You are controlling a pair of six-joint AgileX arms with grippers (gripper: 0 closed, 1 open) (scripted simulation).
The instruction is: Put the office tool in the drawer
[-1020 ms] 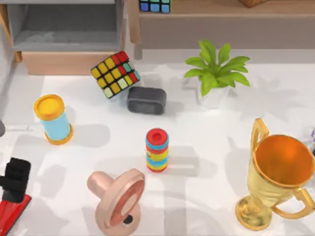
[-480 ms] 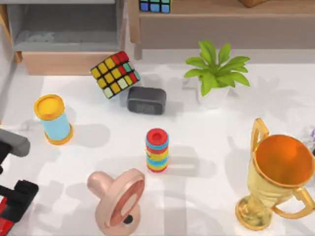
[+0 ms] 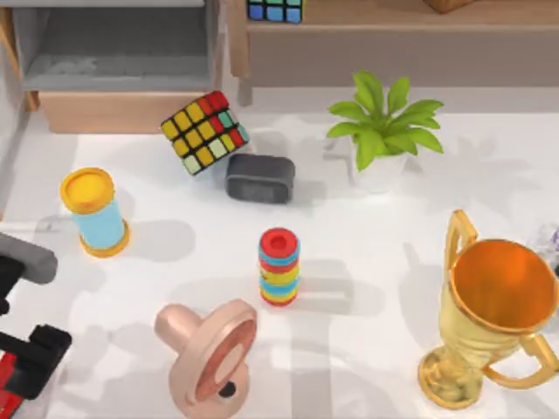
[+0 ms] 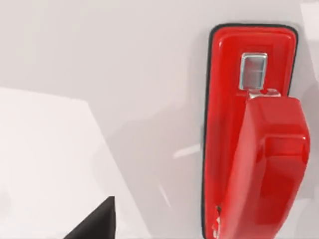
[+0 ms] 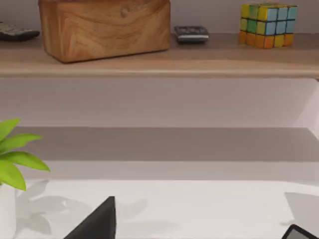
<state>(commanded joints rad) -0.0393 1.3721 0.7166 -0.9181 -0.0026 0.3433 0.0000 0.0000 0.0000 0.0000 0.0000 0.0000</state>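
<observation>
The office tool is a glossy red stapler (image 3: 9,388) lying flat on the white table at the front left corner; in the left wrist view the stapler (image 4: 254,144) is seen lengthwise from above, its upper arm over the red base. My left gripper (image 3: 39,353) hangs black just above its far end and covers part of it. The drawer (image 3: 122,112) stands at the back left, pulled out, its grey inside bare behind the tan front. My right arm (image 3: 552,237) sits parked at the table's right edge behind the trophy.
Between stapler and drawer stand a blue can with yellow lids (image 3: 94,212) and a tilted puzzle cube (image 3: 205,133). Also on the table: a dark grey box (image 3: 259,177), striped ring stack (image 3: 279,266), pink spool-like object (image 3: 210,353), potted plant (image 3: 383,131), gold trophy (image 3: 493,314). A brown shelf (image 3: 393,26) runs along the back.
My left gripper has moved toward the table's front and now covers more of the stapler; a grey arm link has come into view behind it. The stapler has stayed put.
</observation>
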